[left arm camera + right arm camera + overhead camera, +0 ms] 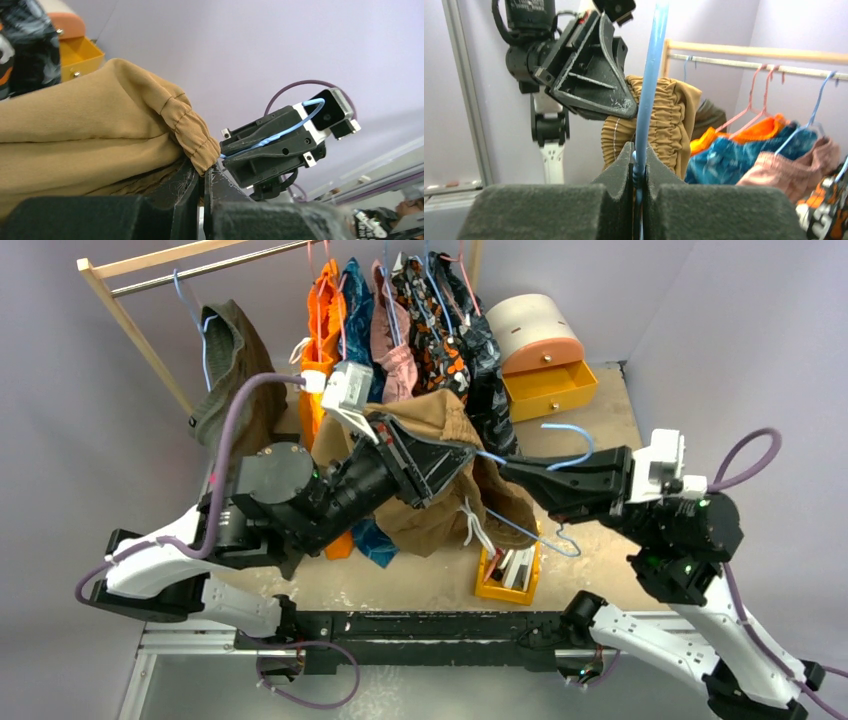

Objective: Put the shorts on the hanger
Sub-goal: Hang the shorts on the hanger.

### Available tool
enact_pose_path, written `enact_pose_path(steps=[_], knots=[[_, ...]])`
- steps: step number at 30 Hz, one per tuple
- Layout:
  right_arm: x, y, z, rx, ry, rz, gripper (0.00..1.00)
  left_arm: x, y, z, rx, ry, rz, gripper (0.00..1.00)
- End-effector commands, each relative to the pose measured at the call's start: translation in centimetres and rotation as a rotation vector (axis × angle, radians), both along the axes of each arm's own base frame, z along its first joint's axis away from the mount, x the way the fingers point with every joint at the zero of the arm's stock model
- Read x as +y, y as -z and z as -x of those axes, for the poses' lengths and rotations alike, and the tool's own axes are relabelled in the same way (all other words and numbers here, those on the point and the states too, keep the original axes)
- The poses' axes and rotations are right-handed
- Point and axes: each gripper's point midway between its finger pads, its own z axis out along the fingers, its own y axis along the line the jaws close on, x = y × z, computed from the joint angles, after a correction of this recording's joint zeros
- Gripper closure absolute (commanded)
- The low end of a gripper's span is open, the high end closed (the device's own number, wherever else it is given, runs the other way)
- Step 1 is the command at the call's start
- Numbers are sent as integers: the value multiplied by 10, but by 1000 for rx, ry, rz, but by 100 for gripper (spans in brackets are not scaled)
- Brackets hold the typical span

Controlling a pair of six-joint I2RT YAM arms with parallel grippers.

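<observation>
The tan-brown shorts hang in mid-air over the table, their white drawstring dangling. My left gripper is shut on the gathered waistband and holds it up. My right gripper is shut on the twisted neck of the light-blue hanger, its hook curving up over the gripper and its frame running down beside the shorts. In the right wrist view the hanger wire stands between the fingers, just in front of the waistband. The two grippers' tips nearly touch.
A wooden clothes rack at the back holds an olive garment, orange shorts and several other clothes on pink and blue hangers. A yellow drawer box stands back right. A yellow tray lies below the shorts.
</observation>
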Motion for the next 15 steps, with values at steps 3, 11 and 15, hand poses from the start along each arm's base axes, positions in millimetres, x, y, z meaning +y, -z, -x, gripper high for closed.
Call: enact_pose_path(steps=[3, 11, 15], knots=[[12, 64, -10, 103, -18, 31, 100, 2, 75, -18, 26, -116, -160, 100], [22, 86, -17, 146, -37, 38, 100, 4, 119, -31, 21, -211, -336, 100], [27, 84, -17, 136, -61, 10, 100, -7, 120, -30, 10, -195, -358, 100]])
